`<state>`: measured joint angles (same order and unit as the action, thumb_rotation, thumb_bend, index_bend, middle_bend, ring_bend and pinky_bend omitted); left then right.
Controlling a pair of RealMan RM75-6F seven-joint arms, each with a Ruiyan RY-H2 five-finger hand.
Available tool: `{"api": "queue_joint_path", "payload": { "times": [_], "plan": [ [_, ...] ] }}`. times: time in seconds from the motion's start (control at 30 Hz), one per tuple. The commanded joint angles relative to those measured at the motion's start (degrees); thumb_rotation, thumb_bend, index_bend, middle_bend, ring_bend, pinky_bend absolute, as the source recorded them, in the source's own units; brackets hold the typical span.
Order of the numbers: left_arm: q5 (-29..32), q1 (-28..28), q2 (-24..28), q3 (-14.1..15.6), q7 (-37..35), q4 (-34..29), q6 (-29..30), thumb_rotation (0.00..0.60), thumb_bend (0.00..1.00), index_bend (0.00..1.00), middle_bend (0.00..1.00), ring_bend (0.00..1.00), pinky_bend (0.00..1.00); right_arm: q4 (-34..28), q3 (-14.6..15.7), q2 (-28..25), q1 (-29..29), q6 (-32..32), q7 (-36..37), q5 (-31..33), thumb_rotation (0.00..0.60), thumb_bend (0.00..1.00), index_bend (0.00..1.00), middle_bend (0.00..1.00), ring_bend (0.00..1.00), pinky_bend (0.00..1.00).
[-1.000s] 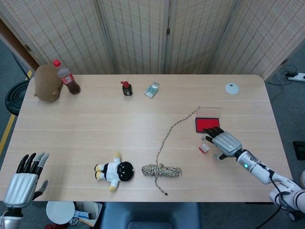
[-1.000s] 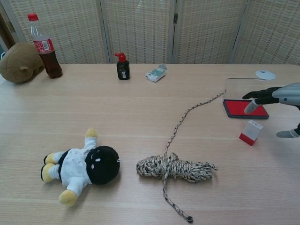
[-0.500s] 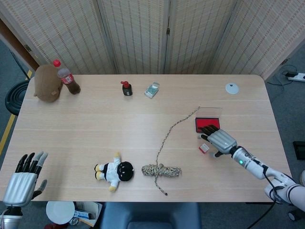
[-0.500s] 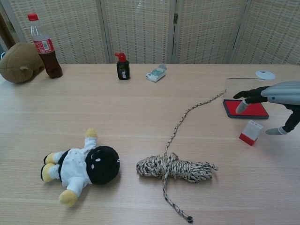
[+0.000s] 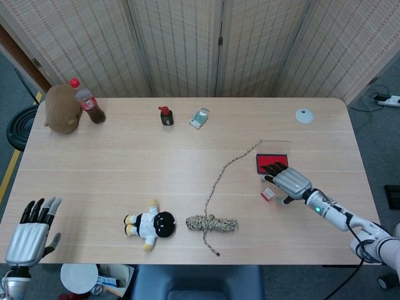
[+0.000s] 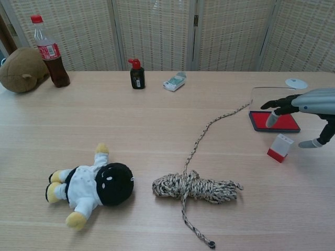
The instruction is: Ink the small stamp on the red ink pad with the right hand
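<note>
The small stamp (image 5: 267,194) (image 6: 280,147), white with a red base, stands on the table a little in front of the red ink pad (image 5: 270,163) (image 6: 273,121), whose clear lid lies open behind it. My right hand (image 5: 289,182) (image 6: 306,107) hovers just right of and above the stamp, fingers spread, fingertips over the pad's near edge, thumb down beside the stamp. It holds nothing. My left hand (image 5: 30,234) stays at the table's near left corner, fingers apart and empty; the chest view does not show it.
A coiled rope (image 5: 211,222) (image 6: 196,187) trails a strand toward the pad. A plush doll (image 5: 150,224) (image 6: 89,185) lies left of it. At the back stand a cola bottle (image 5: 87,101), brown plush (image 5: 62,109), ink bottle (image 5: 166,115), small packet (image 5: 199,117) and white disc (image 5: 304,115).
My right hand has moved a little left toward the stamp and pad, then barely shifted. The stamp stays where it stood. The left hand has hardly moved.
</note>
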<state>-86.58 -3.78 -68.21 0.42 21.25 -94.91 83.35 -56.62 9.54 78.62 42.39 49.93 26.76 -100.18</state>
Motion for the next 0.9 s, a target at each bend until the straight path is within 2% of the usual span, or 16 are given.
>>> {"api": "queue_joint_path", "payload": {
  "times": [0.03, 0.37, 0.9],
  "plan": [
    [-0.05, 0.03, -0.04, 0.08, 0.05, -0.06, 0.09, 0.6, 0.34, 0.0, 0.0, 0.0, 0.06, 0.16, 0.42, 0.2, -0.01, 0.16, 0.31, -0.18, 0.6, 0.29, 0.24, 0.0, 0.0, 0.0],
    [-0.11, 0.04, 0.0, 0.17, 0.1, -0.09, 0.31, 0.6, 0.34, 0.0, 0.0, 0.0, 0.06, 0.72, 1.57, 1.35, 0.15, 0.31, -0.19, -0.6, 0.6, 0.29, 0.25, 0.0, 0.0, 0.0],
    [0.44, -0.27, -0.01, 0.11, -0.1, -0.01, -0.19, 0.6, 0.34, 0.0, 0.0, 0.0, 0.06, 1.22, 1.73, 1.72, 0.41, 0.56, -1.92, 0.06, 0.6, 0.32, 0.27, 0.0, 0.0, 0.0]
  ]
}}
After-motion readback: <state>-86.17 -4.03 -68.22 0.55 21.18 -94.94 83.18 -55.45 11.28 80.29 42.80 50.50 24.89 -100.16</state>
